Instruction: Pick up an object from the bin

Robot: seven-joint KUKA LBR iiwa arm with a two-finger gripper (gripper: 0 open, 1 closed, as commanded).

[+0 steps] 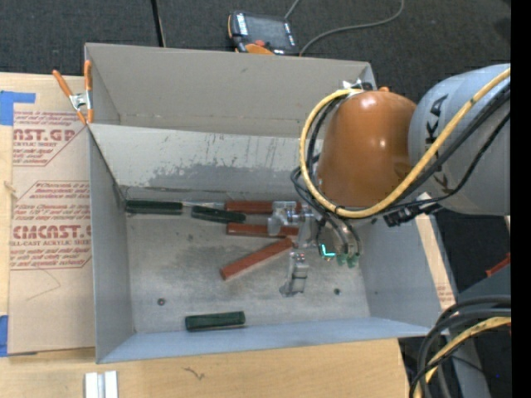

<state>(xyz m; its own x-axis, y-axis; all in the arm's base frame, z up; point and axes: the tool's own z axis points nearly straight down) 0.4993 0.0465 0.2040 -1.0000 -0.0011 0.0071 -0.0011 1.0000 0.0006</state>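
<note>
The grey metal bin [108, 255] holds a handful of loose sticks scattered on its scuffed floor, to be picked from by the gripper that has reached down into it. The arm [473, 139] comes in over the bin's rim behind and above the gripper, with its rounded orange cover [365, 148] and looped yellow cables hanging directly over it. The gripper [292, 283] itself is a silver metal piece standing low over bare floor, and whether it is spread or pressed together cannot be told. Nearest to it is a red-brown stick [253, 261] lying aslant, its upper end just beside the gripper and its lower end pointing away toward the bin's left wall; nothing can be seen pinched. Two more red-brown sticks lie beyond the gripper toward the back wall, one [259, 230] near it and one [249, 208] a little farther. Farther from the gripper along that same back line lie a dark green stick [217, 215] and, close to it, another dark green stick [153, 208]. A short dark green bar [214, 322] rests alone near the front wall, well apart from the gripper
</note>
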